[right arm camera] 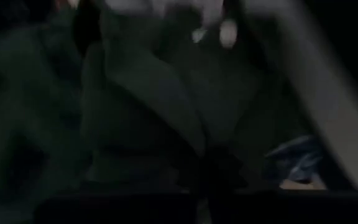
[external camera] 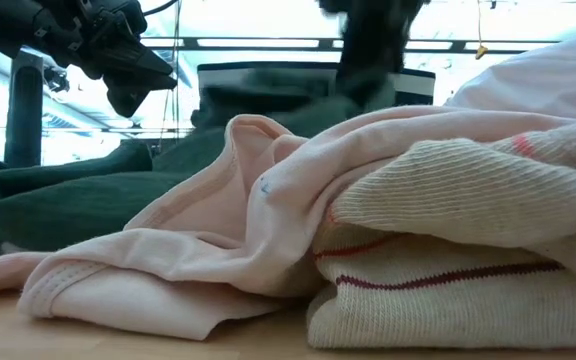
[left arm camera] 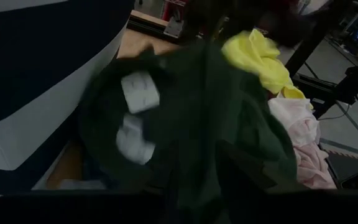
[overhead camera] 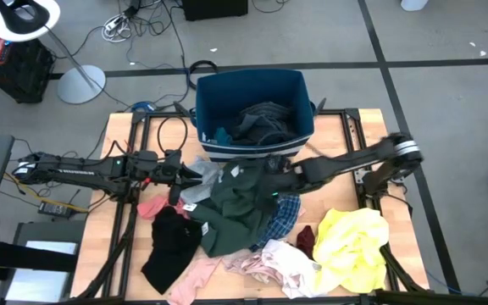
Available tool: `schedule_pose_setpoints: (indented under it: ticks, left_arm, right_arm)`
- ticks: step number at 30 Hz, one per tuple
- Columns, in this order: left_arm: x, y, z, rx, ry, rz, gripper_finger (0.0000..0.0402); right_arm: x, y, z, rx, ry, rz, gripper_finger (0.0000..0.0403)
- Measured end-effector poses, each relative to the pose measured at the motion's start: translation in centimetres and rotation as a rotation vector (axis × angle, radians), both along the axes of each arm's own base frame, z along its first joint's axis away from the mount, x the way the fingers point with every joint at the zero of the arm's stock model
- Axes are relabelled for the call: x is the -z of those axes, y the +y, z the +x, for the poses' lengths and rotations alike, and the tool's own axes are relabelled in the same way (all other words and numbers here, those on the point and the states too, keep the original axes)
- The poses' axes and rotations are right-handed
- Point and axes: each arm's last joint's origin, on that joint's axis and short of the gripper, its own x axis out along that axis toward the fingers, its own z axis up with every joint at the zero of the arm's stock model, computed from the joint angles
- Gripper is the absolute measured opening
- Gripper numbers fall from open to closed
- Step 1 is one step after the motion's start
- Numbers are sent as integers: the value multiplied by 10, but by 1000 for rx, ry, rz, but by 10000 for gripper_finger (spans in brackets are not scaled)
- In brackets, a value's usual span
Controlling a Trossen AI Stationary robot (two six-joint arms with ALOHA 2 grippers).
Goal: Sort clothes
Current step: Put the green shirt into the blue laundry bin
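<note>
High view shows my right gripper (overhead camera: 271, 180) clenched on the dark green garment (overhead camera: 242, 212), which lies heaped on the desk (overhead camera: 100, 241) just in front of the navy bin (overhead camera: 252, 89). Left gripper (overhead camera: 185, 174) waits beside it; its fingers I cannot tell. Soft, limp fabric; I'd pinch a bunched fold.

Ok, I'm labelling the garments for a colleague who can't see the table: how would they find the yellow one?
Start at the navy bin at the table's far edge, then go to the opposite, near edge, on the right arm's side. The yellow garment lies crumpled there, beside the pale pink clothes. It is the only bright yellow piece in the pile.
</note>
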Motion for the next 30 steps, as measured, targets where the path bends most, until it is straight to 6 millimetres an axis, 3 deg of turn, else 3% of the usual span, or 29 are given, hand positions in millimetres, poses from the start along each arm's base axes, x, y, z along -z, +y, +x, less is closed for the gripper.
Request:
schedule_pose_setpoints:
  ticks: [6,12,21,25,30]
  left_arm:
    - [0,0,0,0,0,0,105]
    - [0,0,0,0,0,-1,105]
    - [0,0,0,0,1,-1,105]
    - [0,0,0,-1,1,-1,105]
    - [0,0,0,0,0,0,105]
  right_arm:
    - [-72,-1,-41,18,-313,-75,6]
    - [-139,-18,-70,18,-694,-174,6]
    - [-192,-53,-82,64,-1025,-447,6]
    - [-233,-73,-93,39,-1279,-497,6]
    - [-274,-97,-95,110,-1457,-585,6]
